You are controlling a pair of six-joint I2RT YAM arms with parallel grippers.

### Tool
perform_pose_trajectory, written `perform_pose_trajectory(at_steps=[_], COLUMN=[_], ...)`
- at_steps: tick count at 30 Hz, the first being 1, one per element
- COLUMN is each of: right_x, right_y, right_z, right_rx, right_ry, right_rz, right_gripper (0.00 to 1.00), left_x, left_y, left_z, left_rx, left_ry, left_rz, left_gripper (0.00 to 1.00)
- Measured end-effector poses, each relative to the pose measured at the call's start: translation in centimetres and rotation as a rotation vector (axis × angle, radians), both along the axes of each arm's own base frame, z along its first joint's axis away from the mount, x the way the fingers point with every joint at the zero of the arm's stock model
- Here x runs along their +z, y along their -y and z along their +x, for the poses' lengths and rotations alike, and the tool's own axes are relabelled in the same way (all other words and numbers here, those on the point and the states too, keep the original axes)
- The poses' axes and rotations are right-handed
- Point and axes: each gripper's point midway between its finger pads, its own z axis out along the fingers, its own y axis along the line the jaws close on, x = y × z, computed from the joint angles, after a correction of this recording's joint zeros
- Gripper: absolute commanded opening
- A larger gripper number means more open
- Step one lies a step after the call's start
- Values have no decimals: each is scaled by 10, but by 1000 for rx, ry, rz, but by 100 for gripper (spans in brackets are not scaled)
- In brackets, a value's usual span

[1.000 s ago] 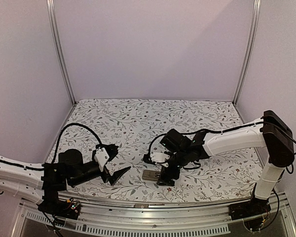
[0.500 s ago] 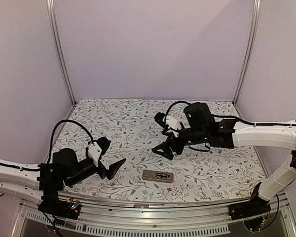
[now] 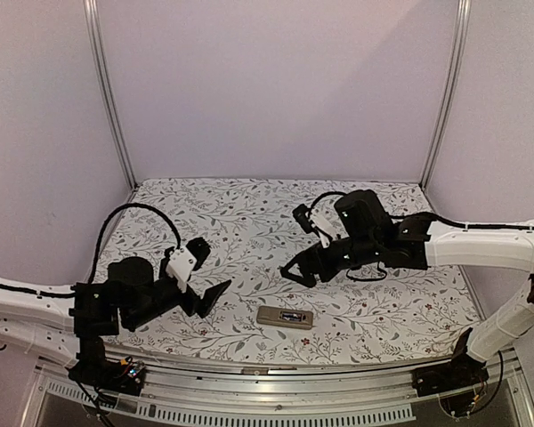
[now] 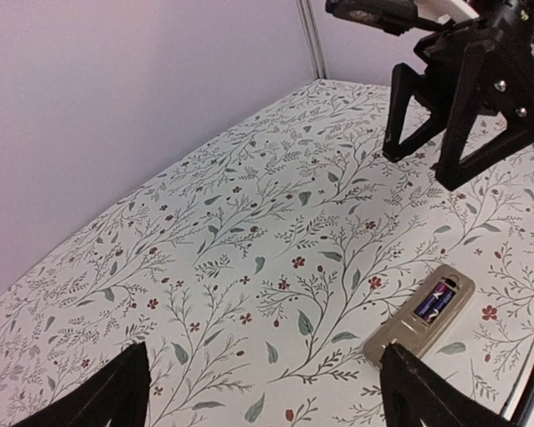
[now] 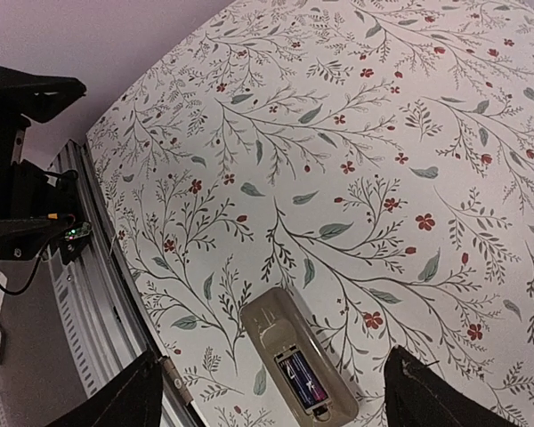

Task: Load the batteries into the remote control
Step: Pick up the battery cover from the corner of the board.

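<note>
The remote control (image 3: pixel 285 317) lies back-up on the floral table near the front edge, its tan-grey back showing. The batteries (image 5: pixel 303 381) sit dark with purple labels inside its open recess, also seen as batteries (image 4: pixel 438 300) in the remote control (image 4: pixel 409 327). My right gripper (image 3: pixel 300 271) hangs open above and behind the remote, holding nothing, and the remote control (image 5: pixel 283 331) lies below and in front of it. My left gripper (image 3: pixel 206 301) is open and empty to the remote's left, off the table.
The metal rail of the table's front edge (image 5: pixel 98 276) runs close to the remote. The right gripper (image 4: pixel 454 116) hovers in the left wrist view, beyond the remote. Purple walls and two corner posts enclose the floral cloth (image 3: pixel 249 222).
The right gripper has lifted off the remote and drawn back toward the table's middle, leaving the remote lying alone. The left gripper has shifted slightly back and up.
</note>
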Motion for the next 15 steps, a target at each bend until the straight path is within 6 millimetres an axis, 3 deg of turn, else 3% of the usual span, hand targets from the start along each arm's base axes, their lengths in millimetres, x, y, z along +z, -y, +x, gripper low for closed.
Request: perform_pose_trajectory(at_steps=[2, 5, 9, 12, 15], right_x=[-2, -4, -11, -19, -18], right_y=[9, 22, 40, 56, 74], right_z=[-2, -5, -8, 3, 33], right_rx=[-47, -105, -142, -223, -344], right_ry=[-39, -65, -54, -37, -12], right_rz=[-9, -17, -4, -2, -2], right_gripper=[86, 97, 99, 99, 97], left_x=[15, 35, 53, 57, 64], left_y=[6, 17, 32, 28, 10], left_z=[2, 4, 15, 37, 76], left_rx=[-5, -28, -65, -68, -33], left_ry=[10, 38, 71, 65, 47], left_rz=[-5, 3, 39, 43, 30], left_gripper=[91, 91, 92, 92, 91])
